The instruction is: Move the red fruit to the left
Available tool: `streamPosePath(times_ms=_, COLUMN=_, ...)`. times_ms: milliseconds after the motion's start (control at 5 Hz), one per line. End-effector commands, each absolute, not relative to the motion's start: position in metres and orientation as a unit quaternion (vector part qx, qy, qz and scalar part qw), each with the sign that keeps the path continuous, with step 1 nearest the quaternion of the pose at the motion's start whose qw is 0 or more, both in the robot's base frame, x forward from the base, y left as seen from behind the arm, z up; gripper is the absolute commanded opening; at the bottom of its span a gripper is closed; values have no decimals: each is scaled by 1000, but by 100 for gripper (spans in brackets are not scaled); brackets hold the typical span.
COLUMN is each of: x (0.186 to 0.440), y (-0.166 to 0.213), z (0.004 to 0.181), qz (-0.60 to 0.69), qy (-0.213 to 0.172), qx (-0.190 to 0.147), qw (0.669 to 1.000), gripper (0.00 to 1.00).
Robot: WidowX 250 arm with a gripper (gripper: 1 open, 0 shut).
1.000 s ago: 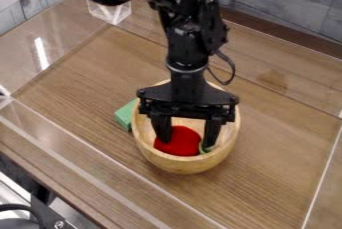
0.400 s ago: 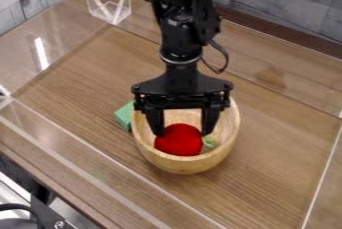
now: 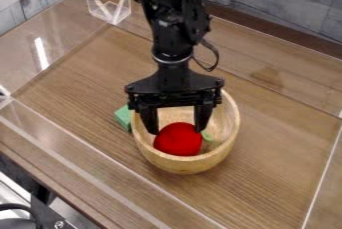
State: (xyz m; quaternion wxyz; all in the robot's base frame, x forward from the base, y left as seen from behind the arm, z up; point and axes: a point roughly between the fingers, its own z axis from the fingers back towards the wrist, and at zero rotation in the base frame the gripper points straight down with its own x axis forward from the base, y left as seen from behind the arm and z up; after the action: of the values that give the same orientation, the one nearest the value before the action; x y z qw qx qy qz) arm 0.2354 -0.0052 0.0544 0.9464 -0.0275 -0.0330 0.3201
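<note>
robot arm [image 3: 170, 33] is blk all over, matte w/ a few greyish glints. thick upper section, chunky boxy joints, narrower mid part. thin blk cable [image 3: 211, 55] loops off one side; thicker dark one curves near the top edge. gripper [image 3: 177, 128] also blk: wide crosspiece w/ knobby ends, two slim tapering fingers. small markings or screws too blurry to tell.

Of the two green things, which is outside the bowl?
The flat green block, left of the bowl in view; the other is the red fruit's small stem.
</note>
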Motion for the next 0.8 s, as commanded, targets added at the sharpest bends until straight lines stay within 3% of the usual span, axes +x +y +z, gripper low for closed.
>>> streamPosePath(times_ms=0, x=240, y=0, z=55, qz=315, qy=-44, qx=-25, qw=948, gripper=100)
streamPosePath(times_ms=200, x=245, y=-2, z=54, qz=291, qy=-41, qx=-21, qw=956, gripper=100)
streamPosePath(times_ms=400, x=250, y=-4, z=54, qz=266, qy=-38, qx=-18, qw=963, gripper=0)
streamPosePath(times_ms=600, x=252, y=3, z=45, qz=247, qy=-37, qx=-16, qw=968, gripper=0)
